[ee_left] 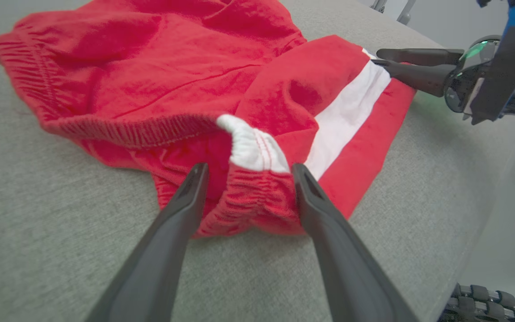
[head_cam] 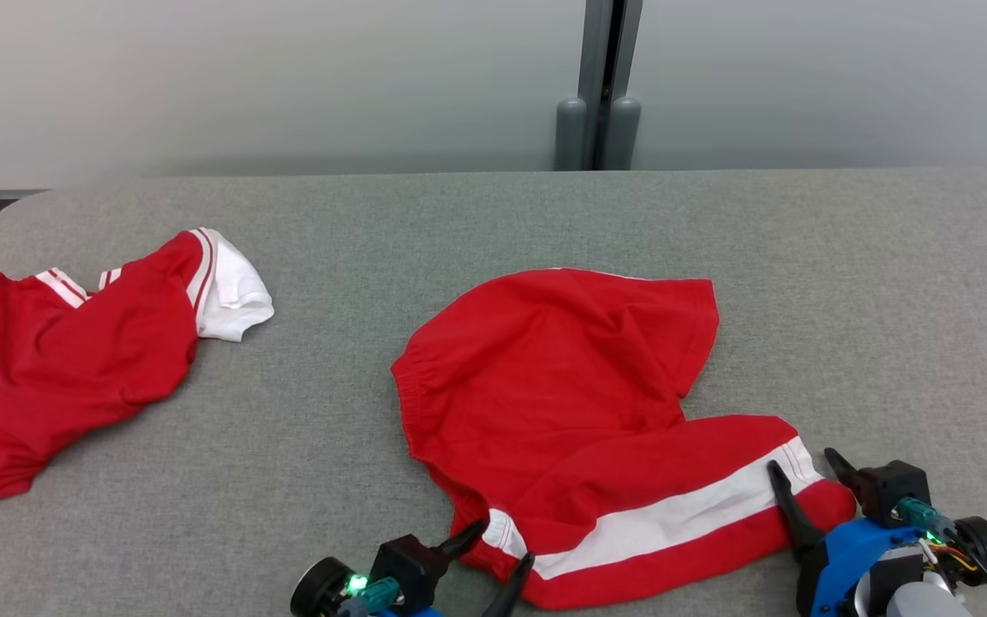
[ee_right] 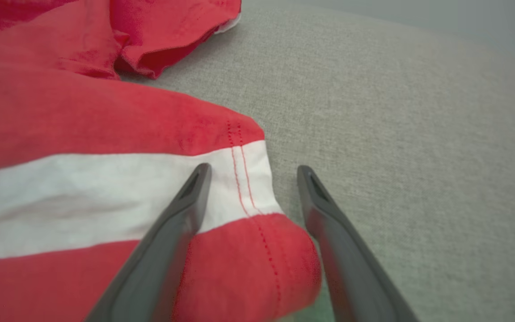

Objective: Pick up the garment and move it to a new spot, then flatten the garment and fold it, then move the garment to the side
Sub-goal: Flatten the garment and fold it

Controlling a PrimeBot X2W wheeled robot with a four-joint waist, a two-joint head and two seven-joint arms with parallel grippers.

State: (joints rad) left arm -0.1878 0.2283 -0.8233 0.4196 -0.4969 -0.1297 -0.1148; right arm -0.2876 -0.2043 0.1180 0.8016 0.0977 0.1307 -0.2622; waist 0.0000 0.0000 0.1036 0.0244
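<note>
The shorts (head_cam: 562, 403) lie crumpled on the grey surface (head_cam: 888, 283). At their waistband corner the left pincer (head_cam: 504, 542) is released, with elastic bunched between its fingers. At the striped hem corner the right pincer (head_cam: 800, 460) is also released, one finger over the cloth and one just off it. This looks like the pickup grasp: both must clench, then lift together. A second garment (head_cam: 74, 368) lies well left of the shorts.

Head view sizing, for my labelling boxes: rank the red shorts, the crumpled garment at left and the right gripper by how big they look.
1. red shorts, largest.
2. crumpled garment, smaller, though farther away.
3. right gripper, smallest, partly cut off at the bottom edge.
</note>
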